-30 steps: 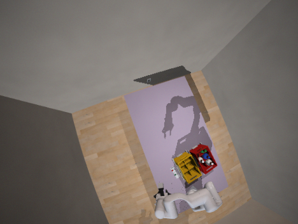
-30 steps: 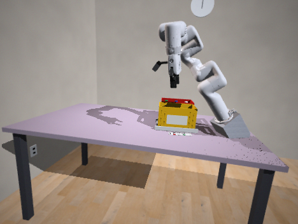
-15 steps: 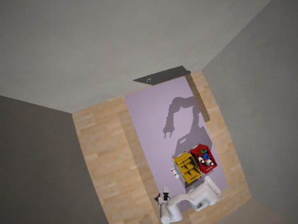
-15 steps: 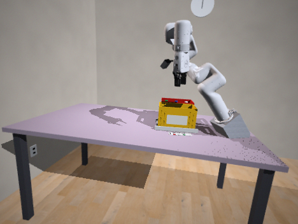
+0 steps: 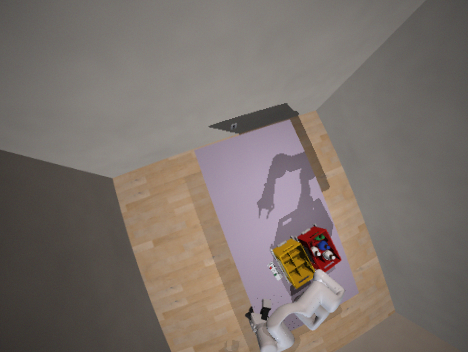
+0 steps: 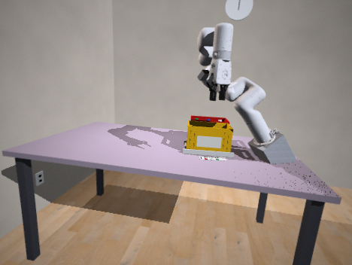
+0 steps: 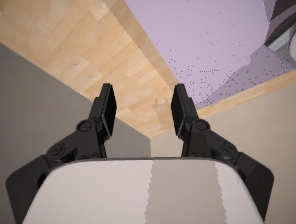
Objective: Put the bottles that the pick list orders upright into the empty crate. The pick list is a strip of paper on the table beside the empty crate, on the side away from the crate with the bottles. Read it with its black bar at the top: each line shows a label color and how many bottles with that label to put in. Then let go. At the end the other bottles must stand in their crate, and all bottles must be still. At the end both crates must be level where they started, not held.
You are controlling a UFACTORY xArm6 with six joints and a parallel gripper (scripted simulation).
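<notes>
My gripper [image 5: 256, 311] [image 6: 217, 98] [image 7: 143, 94] is open and holds nothing. It hangs high above the near table edge, in front of the crates; in the wrist view it looks down past the table edge at the floor. The yellow crate [image 5: 299, 279] [image 6: 193, 135] is empty and stands level with its dividers showing. Behind it the red crate [image 5: 308, 235] [image 6: 208, 117] holds several bottles [image 5: 323, 246] standing upright, with green, blue and white tops. The pick list [image 5: 274, 271] [image 6: 213, 158] lies on the table beside the yellow crate; its lines are too small to read.
The purple table [image 5: 240, 200] [image 6: 113, 150] [image 7: 215, 40] stands on a wooden floor. The arm's grey wedge base [image 6: 278, 148] sits right of the crates. A flat grey plate [image 6: 226, 153] lies under the yellow crate.
</notes>
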